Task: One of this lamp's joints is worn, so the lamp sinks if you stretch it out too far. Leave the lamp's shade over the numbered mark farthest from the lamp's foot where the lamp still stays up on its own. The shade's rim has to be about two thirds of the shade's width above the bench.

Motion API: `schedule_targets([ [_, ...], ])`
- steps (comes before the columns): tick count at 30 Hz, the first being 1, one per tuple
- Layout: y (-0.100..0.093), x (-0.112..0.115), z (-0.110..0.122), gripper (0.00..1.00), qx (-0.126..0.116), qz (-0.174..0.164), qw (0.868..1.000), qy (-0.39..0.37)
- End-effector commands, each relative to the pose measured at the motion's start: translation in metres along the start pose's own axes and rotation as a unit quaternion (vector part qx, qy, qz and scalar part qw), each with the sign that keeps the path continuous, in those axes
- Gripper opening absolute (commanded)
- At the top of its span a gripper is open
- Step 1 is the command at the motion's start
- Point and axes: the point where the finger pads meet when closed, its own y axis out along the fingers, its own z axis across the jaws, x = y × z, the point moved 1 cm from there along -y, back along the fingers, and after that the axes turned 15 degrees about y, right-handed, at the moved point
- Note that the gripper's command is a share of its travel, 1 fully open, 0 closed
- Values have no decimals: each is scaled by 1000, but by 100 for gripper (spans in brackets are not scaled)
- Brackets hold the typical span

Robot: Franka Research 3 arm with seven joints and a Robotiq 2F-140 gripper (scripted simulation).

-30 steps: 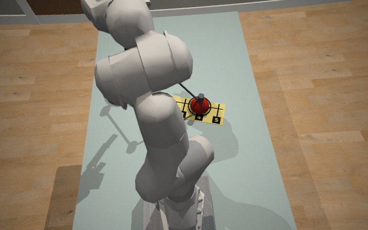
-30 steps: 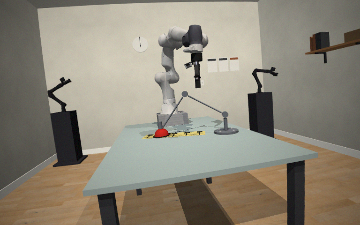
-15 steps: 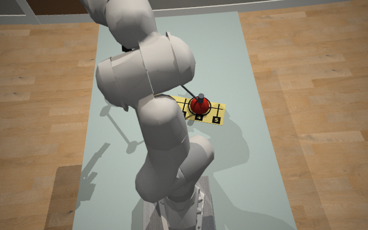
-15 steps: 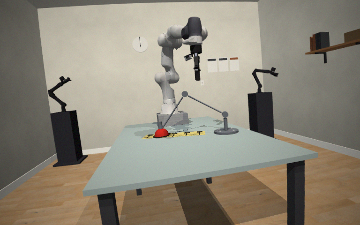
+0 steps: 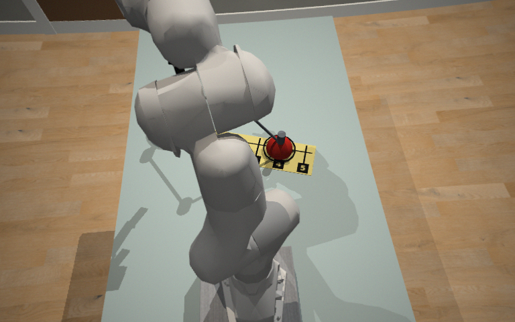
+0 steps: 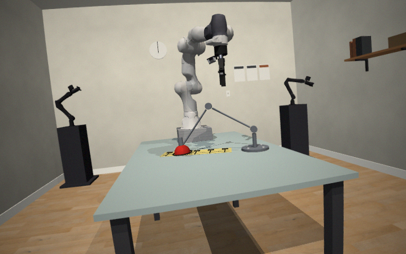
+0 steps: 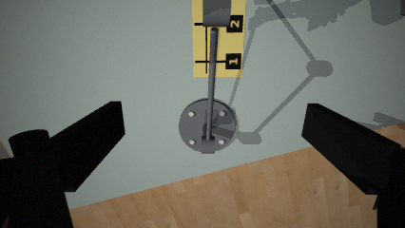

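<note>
1. The yellow rectangular strip with black number tags (image 5: 288, 171) (image 6: 203, 151) (image 7: 202, 47) lies flat on the pale green bench (image 5: 322, 76) (image 6: 209, 176) (image 7: 95, 57).
2. The red domed lamp shade (image 5: 279, 147) (image 6: 182, 150) is at mark 4 of the strip, its dark rim down at the strip's surface rather than raised above it.
3. The round grey lamp foot with four pale bolts (image 6: 255, 148) (image 7: 195, 125) stands on the bench just beyond the strip's mark 1 end.
4. The grey cylindrical elbow joint (image 6: 208, 106) (image 7: 217, 11) stands higher than the strip, with thin grey rods sloping down from it towards the shade and foot.
5. The black two-finger gripper (image 6: 222, 85) (image 7: 214, 119) points down from well above the strip's level, fingers spread wide and holding nothing, apart from the lamp.
</note>
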Motion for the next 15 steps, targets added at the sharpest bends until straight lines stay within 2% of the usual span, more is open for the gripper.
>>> schedule_targets([
  [1,1,-1,0,100,0,1,1000,1],
  [9,2,1,-1,100,-2,-2,1000,0],
  [15,3,-25,-7,100,-1,-1,1000,0],
])
